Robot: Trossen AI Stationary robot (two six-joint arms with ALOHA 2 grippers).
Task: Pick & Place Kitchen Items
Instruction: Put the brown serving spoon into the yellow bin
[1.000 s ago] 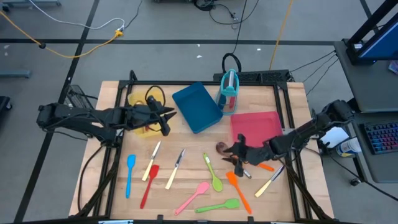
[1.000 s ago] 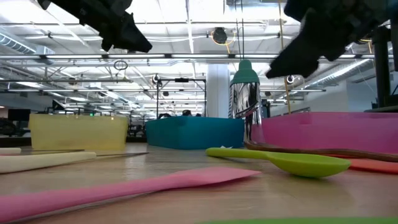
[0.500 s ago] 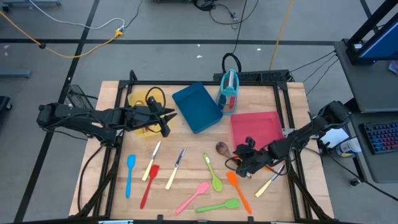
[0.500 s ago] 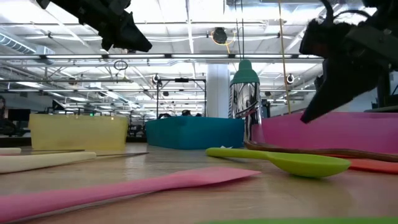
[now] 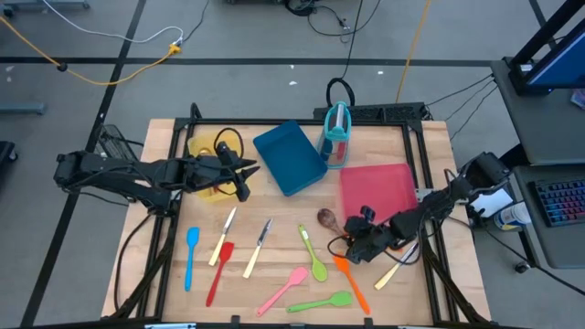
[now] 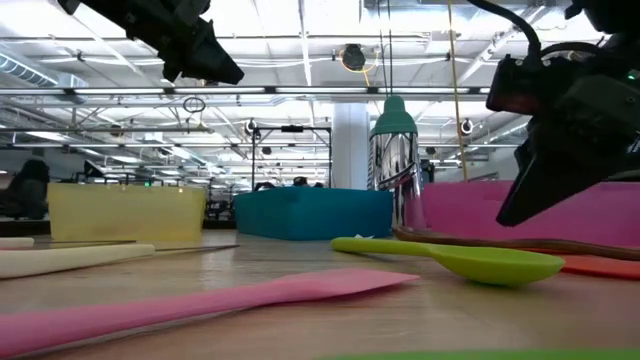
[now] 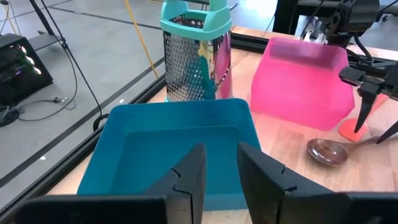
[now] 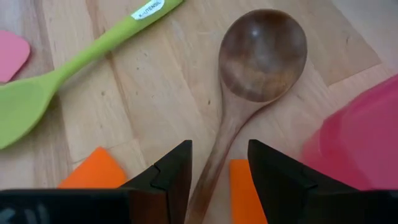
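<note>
A wooden spoon (image 8: 261,56) lies on the table beside the red tray's near edge, bowl up. My right gripper (image 8: 219,155) stands open low over it, tipped down, one finger on either side of the handle (image 8: 217,149); I see no touch. In the high view this gripper (image 5: 355,245) hides most of the handle. A green spoon (image 5: 313,256), an orange spatula (image 5: 350,279) and a cream-handled knife (image 5: 393,270) lie close by. My left gripper (image 5: 243,176) hangs open and empty above the gap between the yellow and blue trays.
The yellow tray (image 5: 203,146), blue tray (image 5: 288,157) and red tray (image 5: 377,187) sit along the far half, with a teal grater holder (image 5: 337,132) behind. Blue (image 5: 191,256), red (image 5: 218,272), pink (image 5: 285,288) and green (image 5: 322,302) utensils and two knives (image 5: 258,247) lie across the near half.
My right gripper has come down toward the table and a little toward the near edge. It has tipped further downward and rolled, so that its fingers now stand over the wooden spoon's handle. The spoon's bowl has come into plain sight; the spoon itself has not moved.
</note>
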